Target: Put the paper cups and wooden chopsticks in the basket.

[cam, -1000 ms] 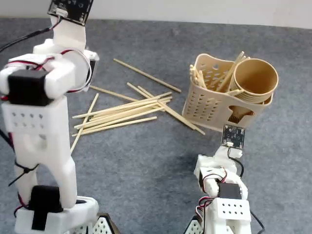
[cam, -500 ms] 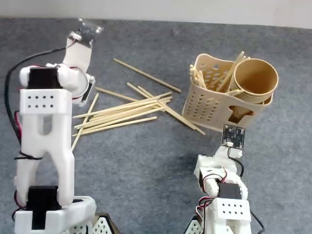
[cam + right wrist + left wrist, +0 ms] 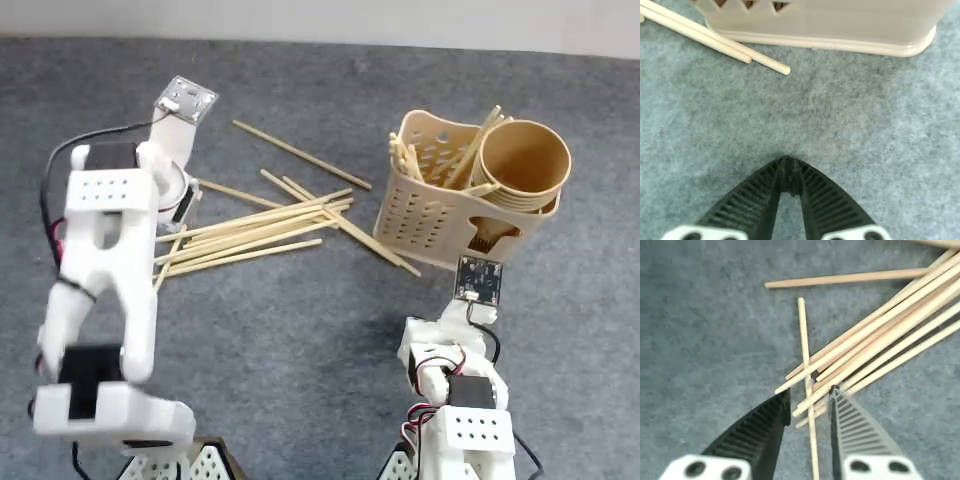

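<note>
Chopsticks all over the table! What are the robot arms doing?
They are tidying up. The left gripper is open, its jaws above the ends of the loose chopsticks on the table. The right gripper is shut, low over the table in front of the basket. The basket already holds the cups and a few chopsticks.

The high camera looks down over the carpet (image 3: 330,350) from the arms' side, with the basket (image 3: 430,215) at two o'clock. Both wrist cameras look down at the carpet (very near): the left one shares the chopsticks (image 3: 875,340) with the high view, the right one the basket's base.
</note>
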`<action>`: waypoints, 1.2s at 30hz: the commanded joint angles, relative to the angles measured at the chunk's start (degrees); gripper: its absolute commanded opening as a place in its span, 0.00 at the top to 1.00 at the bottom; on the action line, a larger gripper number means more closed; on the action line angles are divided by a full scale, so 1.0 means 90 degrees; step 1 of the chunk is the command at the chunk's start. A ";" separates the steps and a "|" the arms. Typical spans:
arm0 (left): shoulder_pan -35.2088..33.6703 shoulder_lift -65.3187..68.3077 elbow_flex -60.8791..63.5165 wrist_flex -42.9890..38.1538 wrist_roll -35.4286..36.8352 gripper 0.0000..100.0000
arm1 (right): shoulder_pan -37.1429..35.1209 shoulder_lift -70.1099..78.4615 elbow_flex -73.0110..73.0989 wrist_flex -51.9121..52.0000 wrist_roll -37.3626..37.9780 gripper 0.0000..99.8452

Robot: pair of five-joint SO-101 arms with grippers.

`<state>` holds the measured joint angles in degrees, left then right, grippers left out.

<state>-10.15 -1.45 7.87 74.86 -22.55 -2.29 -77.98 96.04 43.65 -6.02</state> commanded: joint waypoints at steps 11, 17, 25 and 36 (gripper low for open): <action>-0.0464 0.2965 -0.2691 -0.0049 -0.0039 0.86 | -0.0034 -0.0073 0.0601 -0.0122 -0.0049 0.99; -0.0435 0.3385 -0.3160 -0.0049 -0.0029 0.86 | -0.0034 -0.0073 0.0601 -0.0122 -0.0049 0.99; -0.0327 0.3414 -0.3150 -0.0049 -0.0020 0.86 | -0.0034 -0.0073 0.0601 -0.0122 -0.0049 0.99; 0.0005 0.3453 -0.2984 -0.0059 -0.0020 0.86 | -0.0034 -0.0073 0.0601 -0.0122 -0.0049 0.99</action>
<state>-13.32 30.20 -17.98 74.86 -22.64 -2.29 -77.98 96.04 43.65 -6.02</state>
